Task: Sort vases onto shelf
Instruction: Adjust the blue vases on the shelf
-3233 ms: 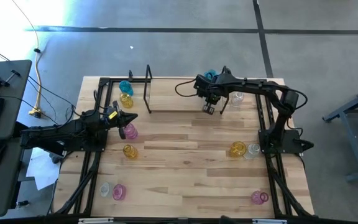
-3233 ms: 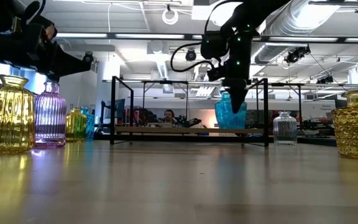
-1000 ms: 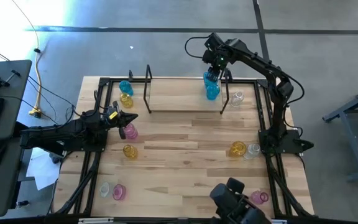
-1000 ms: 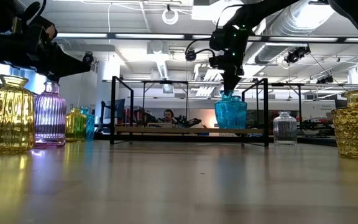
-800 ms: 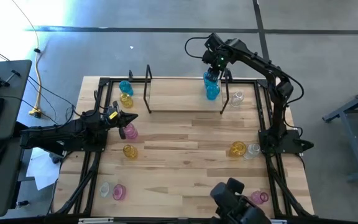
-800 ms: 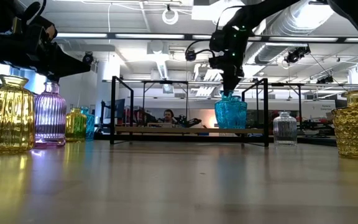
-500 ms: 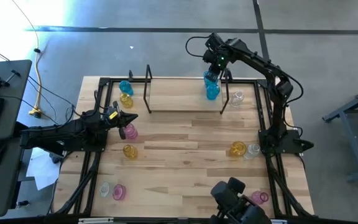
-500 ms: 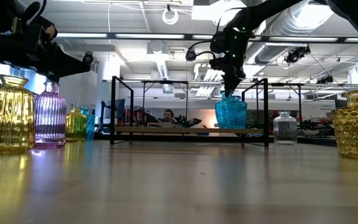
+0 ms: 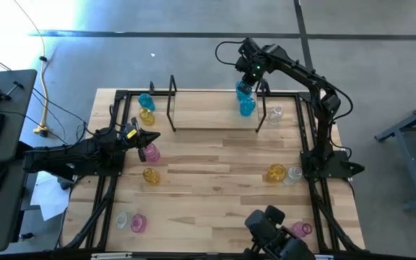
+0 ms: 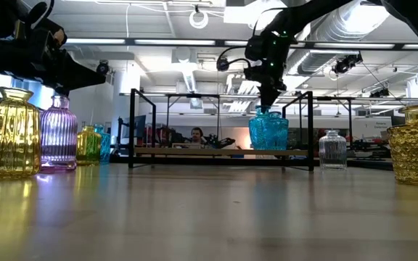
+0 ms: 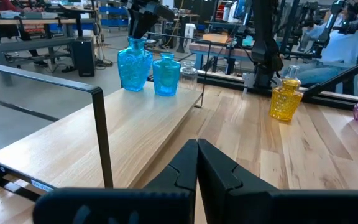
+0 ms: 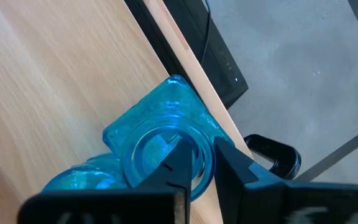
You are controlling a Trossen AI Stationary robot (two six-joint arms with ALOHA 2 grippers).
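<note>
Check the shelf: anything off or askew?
Nothing tipped or spilled. One flag: the blue vase pinched at its rim by the right fingers stands at the very back edge of the shelf, a corner about at the board's lip, close beside the second blue vase.
</note>
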